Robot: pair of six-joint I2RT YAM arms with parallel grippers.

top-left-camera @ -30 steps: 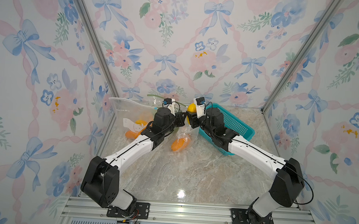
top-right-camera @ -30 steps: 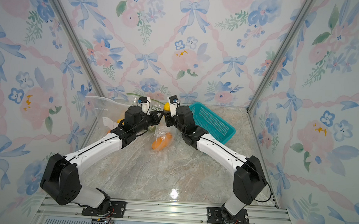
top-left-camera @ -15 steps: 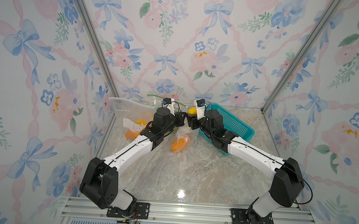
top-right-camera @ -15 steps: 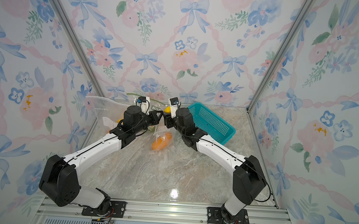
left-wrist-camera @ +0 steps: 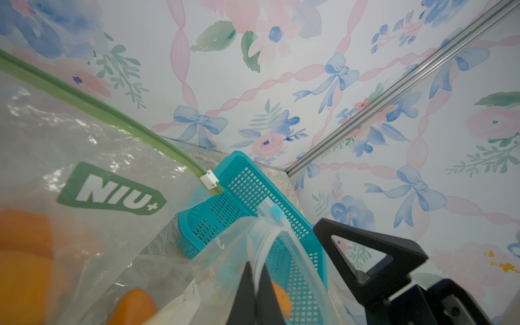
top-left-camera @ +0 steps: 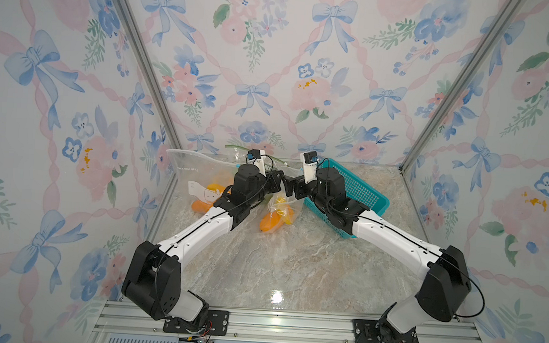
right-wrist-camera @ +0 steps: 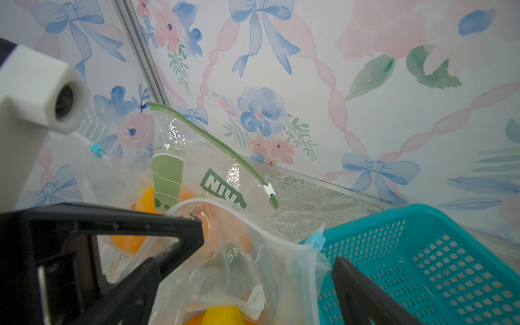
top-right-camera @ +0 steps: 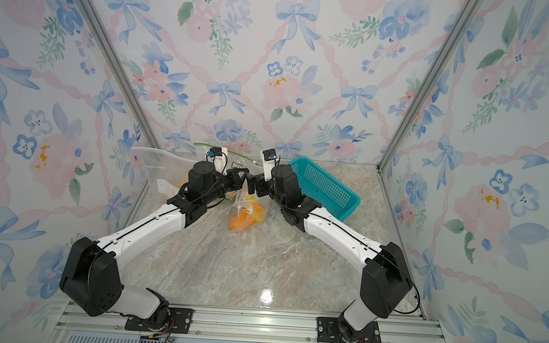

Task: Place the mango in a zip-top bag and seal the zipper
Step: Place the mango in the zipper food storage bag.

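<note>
A clear zip-top bag with a blue slider hangs open-mouthed in mid table. Yellow and orange mango lies inside it. My left gripper is shut on the bag's rim and holds it up. My right gripper faces it, open wide. Its fingers stand either side of the bag's mouth, one finger beside the slider. In the left wrist view, a right finger shows beside the bag.
A second clear bag with a green zipper and orange fruit inside leans in the back left corner. A teal basket sits tilted behind my right wrist. Walls enclose the back and both sides.
My right gripper has opened wide. The yellow fruit that showed between the two grippers is gone from there, and yellow now shows lower, inside the bag. The left gripper kept its hold.
</note>
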